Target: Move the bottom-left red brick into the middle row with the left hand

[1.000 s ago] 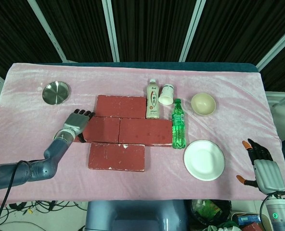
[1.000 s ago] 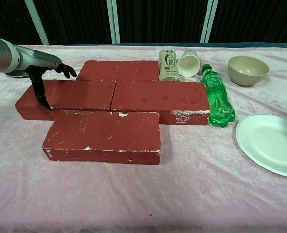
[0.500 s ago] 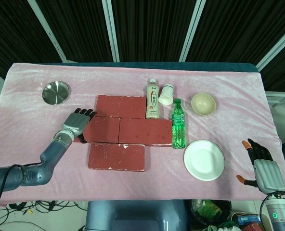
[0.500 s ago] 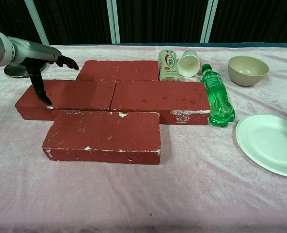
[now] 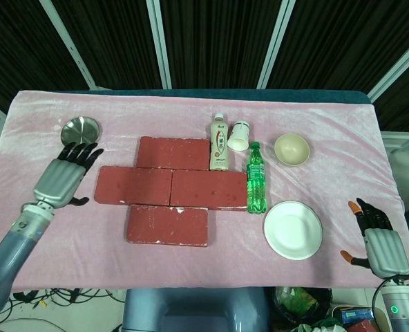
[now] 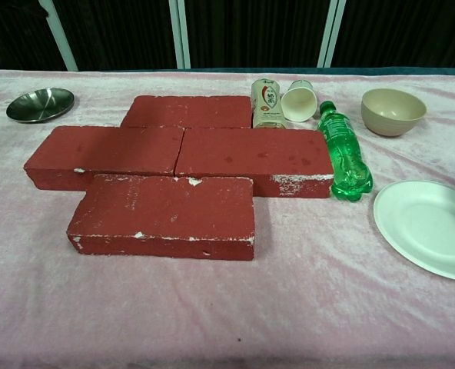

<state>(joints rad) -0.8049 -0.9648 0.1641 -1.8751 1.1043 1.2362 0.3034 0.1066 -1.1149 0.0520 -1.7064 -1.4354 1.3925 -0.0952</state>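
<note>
Left hand (image 5: 65, 181) open, fingers spread, holding nothing, just left of and apart from red brick (image 5: 133, 185), brick lying at left end of middle row, touching neighbouring brick (image 5: 208, 189), right hand (image 5: 379, 242) open at surface edge

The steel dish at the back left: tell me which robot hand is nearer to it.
Left. The left robot hand hangs open just in front of the steel dish, fingertips close to its rim. The right robot hand sits at the table's far front-right corner, past the white plate.
</note>
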